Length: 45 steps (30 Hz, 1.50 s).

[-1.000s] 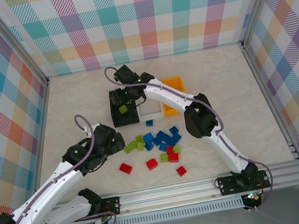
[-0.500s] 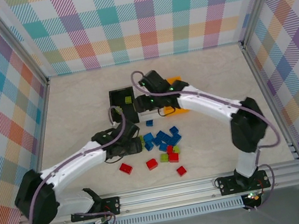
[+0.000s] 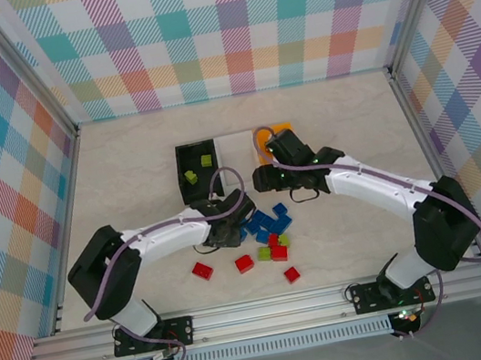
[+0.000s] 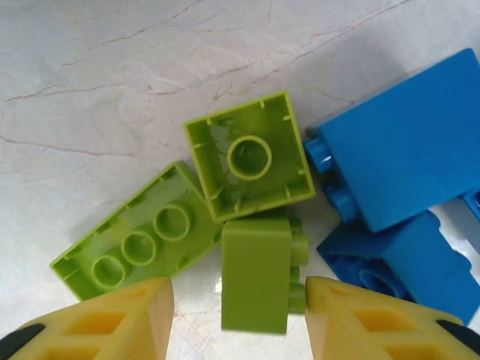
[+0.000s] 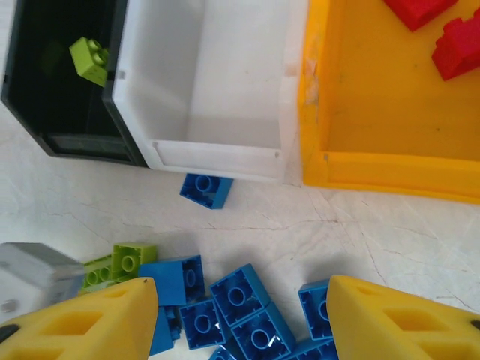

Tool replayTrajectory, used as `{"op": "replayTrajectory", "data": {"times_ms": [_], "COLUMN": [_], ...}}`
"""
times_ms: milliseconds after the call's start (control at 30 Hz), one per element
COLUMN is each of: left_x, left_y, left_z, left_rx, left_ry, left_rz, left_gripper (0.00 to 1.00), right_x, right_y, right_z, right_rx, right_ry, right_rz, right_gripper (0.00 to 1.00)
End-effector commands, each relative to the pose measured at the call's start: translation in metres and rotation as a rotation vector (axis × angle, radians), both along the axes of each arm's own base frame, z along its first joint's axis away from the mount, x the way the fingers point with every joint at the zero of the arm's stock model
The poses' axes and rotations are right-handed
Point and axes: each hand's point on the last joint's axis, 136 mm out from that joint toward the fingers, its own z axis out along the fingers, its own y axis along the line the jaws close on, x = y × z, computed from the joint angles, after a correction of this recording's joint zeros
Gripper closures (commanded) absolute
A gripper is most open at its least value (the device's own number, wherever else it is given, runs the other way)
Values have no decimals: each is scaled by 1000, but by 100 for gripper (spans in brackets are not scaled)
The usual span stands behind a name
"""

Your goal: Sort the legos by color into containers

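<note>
Base side of both jaws: five loose red bricks (image 3: 244,262) on the tabletop (image 3: 119,172), apart from either arm's tips.

Left jaws: open, down at the tabletop, straddling a side-lying lime brick (image 4: 256,274).
- One fingertip (image 4: 112,322) has a visible gap to it. The other fingertip (image 4: 375,322) sits right at its studs; can't tell if it touches. Not gripped.
- Just past the jaws: a square lime brick (image 4: 249,154), hollow side up, touching the far end of the straddled one.
- Off the gap-side tip: a long lime brick (image 4: 135,240), hollow side up, corner against the square one.
- Off the other tip: two blue bricks (image 4: 405,142), the bigger one just beside the square lime brick.

Right jaws: partly open, nothing between them, hovering above the blue pile (image 5: 240,296), which lies between the fingertips (image 5: 90,322).
- Past the jaws: a single blue brick (image 5: 205,189), hollow side up, just beside the near wall of the white bin (image 5: 217,154).
- The bins stand in a row, side by side. The white bin is ahead of the gap and the black bin (image 5: 67,139) is on the left-arm side. The orange-yellow bin (image 5: 390,176) is ahead of the other tip.
- A small lime brick (image 5: 91,60) lies in the black bin.
- Two red pieces (image 5: 457,49) are at the far end of the orange-yellow bin.
</note>
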Motion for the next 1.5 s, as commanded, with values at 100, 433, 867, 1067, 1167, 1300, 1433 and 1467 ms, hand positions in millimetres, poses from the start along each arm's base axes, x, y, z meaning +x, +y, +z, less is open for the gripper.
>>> {"op": "replayTrajectory", "data": {"times_ms": [100,433,867,1067,1167,1300,1433,1467], "left_x": [8,9,92,163,185,206,216,218], "left_y": [-6,-10,50,81,74,62,55,53], "left_z": [-9,17,117,94,95,95,88,87], "left_rx": [36,-31,-126,-59,-72,-72,-66,-76], "left_ry": [-1,-35,-273,-247,-279,-271,-253,-250], "left_rz": [-19,0,223,371,375,373,365,365], "left_gripper": [60,76,76,82,81,77,53,48], "right_x": [7,9,5,-1,-5,-12,-24,-28], "right_y": [-2,-6,-10,-16,-18,-19,-23,-23], "right_z": [18,19,3,-3,-2,-4,-10,-12], "right_rx": [48,49,43,30,27,37,34,34], "right_ry": [-53,-52,-12,7,8,20,45,54], "right_rz": [-25,-38,-50,-55,-52,-38,-17,-4], "right_gripper": [38,38,38,38,38,37,35,34]}}
